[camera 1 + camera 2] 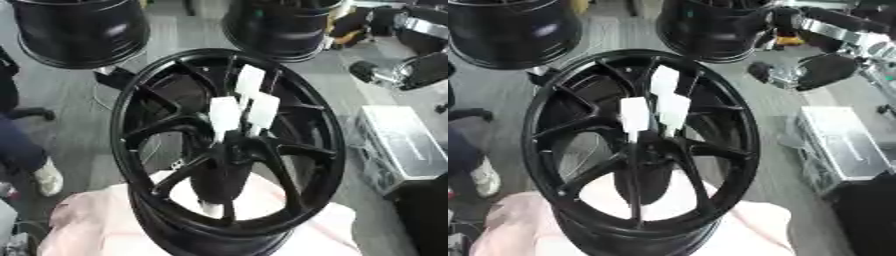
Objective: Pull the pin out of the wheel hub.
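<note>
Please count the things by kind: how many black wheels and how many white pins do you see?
Black wheels: 3, the near wheel and two behind it.
White pins standing in the near wheel's hub: 3.
Total: 6.

The black wheel hub (229, 150) sits on a pale pink cloth-covered support (79, 225), above a grey floor (79, 90). On that floor, two more black rims (79, 30) lie beyond the hub, and a silver case (401, 145) lies to its right.
</note>
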